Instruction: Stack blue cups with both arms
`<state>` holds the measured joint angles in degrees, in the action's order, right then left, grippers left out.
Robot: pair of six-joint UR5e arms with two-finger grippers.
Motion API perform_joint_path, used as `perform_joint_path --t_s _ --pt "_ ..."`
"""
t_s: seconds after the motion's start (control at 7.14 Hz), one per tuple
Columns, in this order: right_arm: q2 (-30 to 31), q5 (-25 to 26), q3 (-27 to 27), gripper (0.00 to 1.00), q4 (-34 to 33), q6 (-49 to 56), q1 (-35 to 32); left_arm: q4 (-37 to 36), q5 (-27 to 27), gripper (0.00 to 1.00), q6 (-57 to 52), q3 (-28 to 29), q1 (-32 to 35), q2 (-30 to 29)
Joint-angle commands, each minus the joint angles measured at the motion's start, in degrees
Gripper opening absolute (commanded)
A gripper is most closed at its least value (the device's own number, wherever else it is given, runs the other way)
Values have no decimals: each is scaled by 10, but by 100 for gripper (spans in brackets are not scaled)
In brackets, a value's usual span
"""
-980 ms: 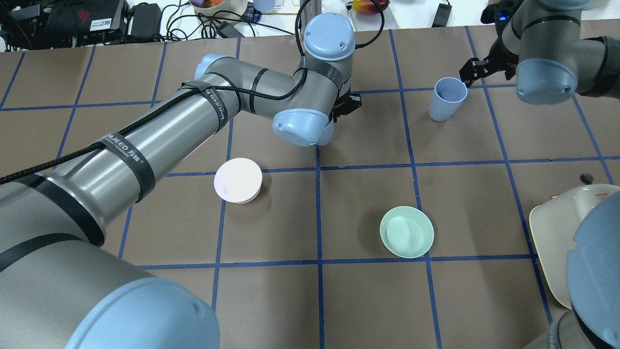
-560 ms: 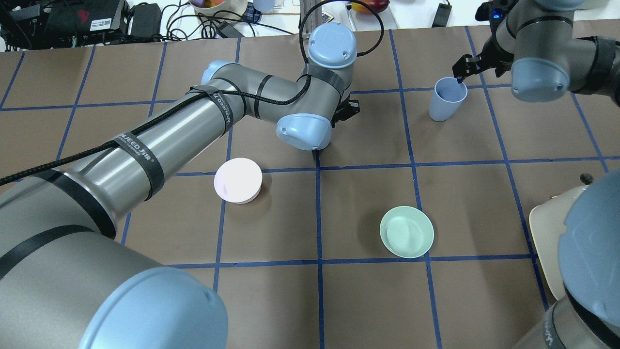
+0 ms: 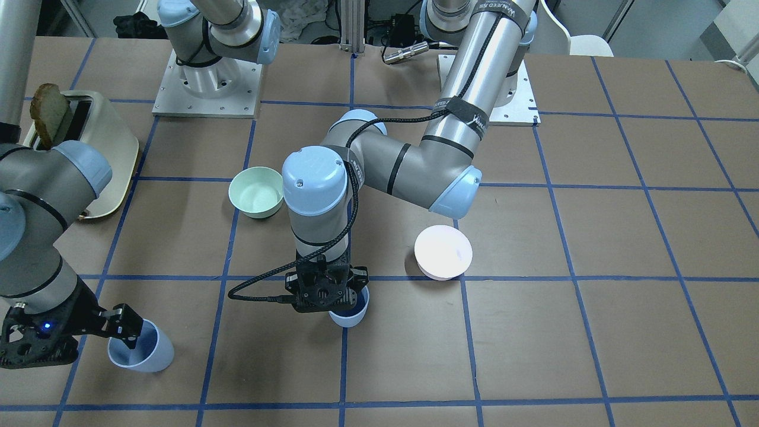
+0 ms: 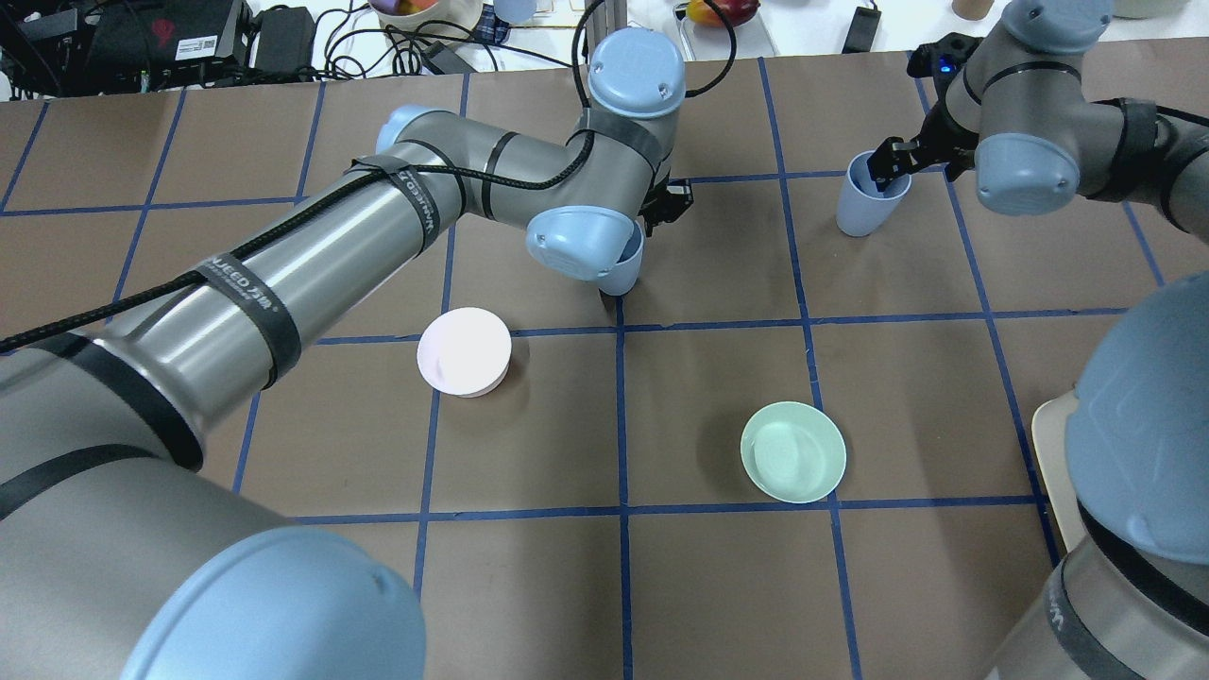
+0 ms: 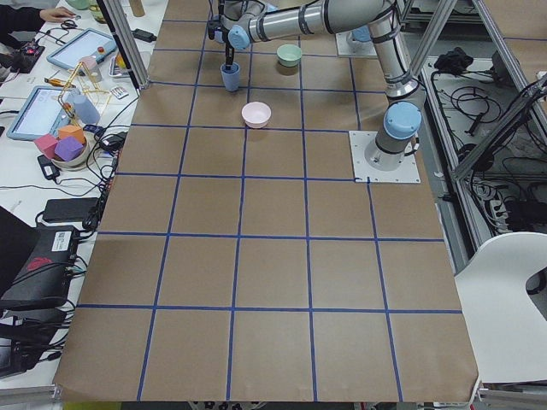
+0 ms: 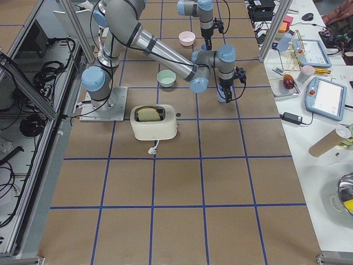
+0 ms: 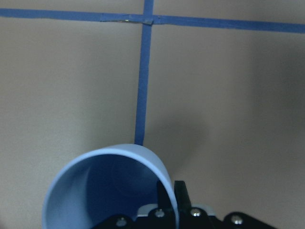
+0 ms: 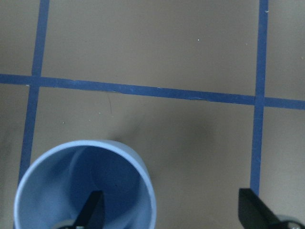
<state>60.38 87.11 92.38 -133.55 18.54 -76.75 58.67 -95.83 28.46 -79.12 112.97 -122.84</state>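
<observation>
The step in hand looks to be setting down one cup and picking up the other. The left gripper (image 7: 172, 198) is letting go of the wall of the middle cup (image 3: 351, 317), a small tapered tumbler of pale periwinkle-blue plastic, mouth-up over a blue tape line (image 7: 143, 95) near the centre of the brown paper-covered table (image 4: 718, 397); whether its base is off the surface cannot be told. The right gripper (image 8: 172, 212) is spread wide over the twin cup (image 4: 859, 215), an identical tumbler well apart on the robot's right, with one finger (image 8: 91, 210) inside and the other outside, clear of the wall. It would do well to close gently so the light cup does not skid, then lift straight. The overhead view buries the left fingers under a light blue joint cap (image 4: 581, 241); the left wrist view shows the outer finger (image 7: 180, 193) against the rim, and only the right wrist view shows the open gap
</observation>
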Motion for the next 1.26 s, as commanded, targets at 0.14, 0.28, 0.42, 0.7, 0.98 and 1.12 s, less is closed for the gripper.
perform_joint_path --t_s 0.14,0.28,0.42,0.7,0.98,1.12 --pt "-8 2 2 26 7 -3 0 264 33 100 -68 75 -62 114" --pt "-7 4 2 9 8 -4 1 315 59 100 -126 77 -90 157" --pt "-4 8 -3 0 34 -4 1 363 61 100 -132 77 -111 202" --pt "2 8 -9 0 67 -4 1 517 55 100 -153 64 -151 266" --pt "19 3 -9 0 81 -5 0 518 56 100 -169 -14 -182 308" --pt "37 2 -13 0 107 -20 -1 432 56 100 -168 -52 -182 328"
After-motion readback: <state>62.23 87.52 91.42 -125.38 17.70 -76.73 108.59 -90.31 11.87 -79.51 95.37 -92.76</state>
